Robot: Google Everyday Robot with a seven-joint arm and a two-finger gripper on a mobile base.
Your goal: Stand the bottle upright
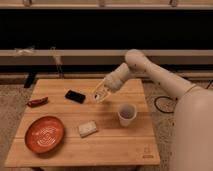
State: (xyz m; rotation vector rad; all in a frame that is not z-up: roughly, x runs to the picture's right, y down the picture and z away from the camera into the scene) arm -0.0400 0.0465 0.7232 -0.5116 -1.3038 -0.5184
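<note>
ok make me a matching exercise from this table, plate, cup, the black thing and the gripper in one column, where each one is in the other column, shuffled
Things
1. round orange-red plate
2. white paper cup
3. flat black rectangular object
4. robot's gripper

Places
A. raised over the middle of the wooden table, jaws shut
B. front left of the tabletop
C. right of centre, standing upright
D. back left, lying flat

Pairs: 1-B, 2-C, 3-D, 4-A
</note>
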